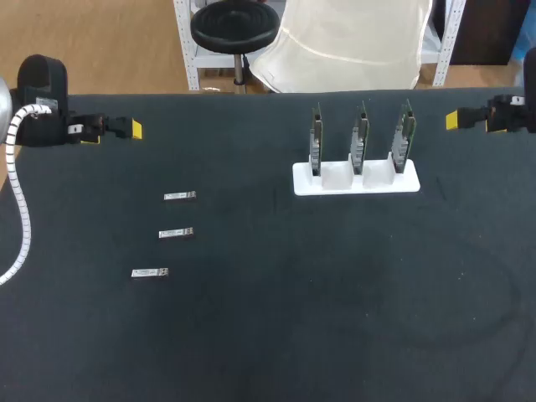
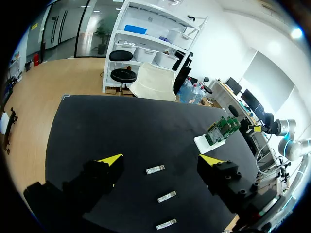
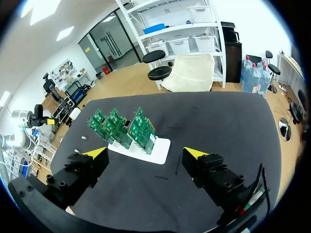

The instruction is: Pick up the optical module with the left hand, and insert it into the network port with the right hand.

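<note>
three small silver optical modules lie flat on the black desk (image 1: 335, 301), on its left half, in a slanted row and apart from each other: the farthest optical module (image 1: 180, 196), the middle optical module (image 1: 176, 233), and the nearest optical module (image 1: 149, 272), which sits a little more to the left. nothing touches them.

the left claw (image 2: 160, 160) hangs at the desk's far left edge, well apart from the modules. its yellow-tipped fingers stand wide apart with nothing between them. in its own wrist view all three modules lie on the desk ahead of it.

on the right half of the desk, toward the far edge, a white holder (image 1: 385, 186) carries three green network cards (image 1: 360, 142), upright in a row, side by side. the ports on them are too small to make out.

the right claw (image 3: 146, 153) hangs at the far right edge, well apart from the holder. its fingers are also spread and hold nothing, and the holder with its cards stands ahead of it.
</note>
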You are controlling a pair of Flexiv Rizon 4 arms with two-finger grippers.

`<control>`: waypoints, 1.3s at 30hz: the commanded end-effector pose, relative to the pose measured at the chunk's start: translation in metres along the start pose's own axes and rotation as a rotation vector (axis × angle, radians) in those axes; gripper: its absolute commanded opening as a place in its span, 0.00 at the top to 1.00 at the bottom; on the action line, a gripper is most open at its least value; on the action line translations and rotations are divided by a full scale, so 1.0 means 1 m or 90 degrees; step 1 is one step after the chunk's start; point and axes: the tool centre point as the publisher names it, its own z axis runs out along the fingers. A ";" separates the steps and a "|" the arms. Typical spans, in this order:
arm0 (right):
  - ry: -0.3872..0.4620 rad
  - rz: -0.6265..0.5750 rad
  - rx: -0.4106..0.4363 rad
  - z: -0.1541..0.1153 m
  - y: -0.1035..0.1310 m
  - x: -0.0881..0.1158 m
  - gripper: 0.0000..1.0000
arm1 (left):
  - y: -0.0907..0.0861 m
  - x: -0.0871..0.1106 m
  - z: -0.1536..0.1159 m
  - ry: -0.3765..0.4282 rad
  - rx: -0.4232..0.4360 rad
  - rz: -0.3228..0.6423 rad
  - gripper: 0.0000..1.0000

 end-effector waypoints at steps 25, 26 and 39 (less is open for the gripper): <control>0.000 0.000 0.000 0.000 0.000 0.000 0.00 | 0.001 -0.001 0.000 0.012 0.003 0.028 0.00; 0.000 0.000 0.000 0.000 0.000 0.000 0.00 | 0.002 -0.001 0.000 0.011 -0.002 0.042 0.00; 0.000 0.000 0.000 0.000 0.000 0.000 0.00 | 0.011 0.014 0.019 0.215 0.088 0.449 0.00</control>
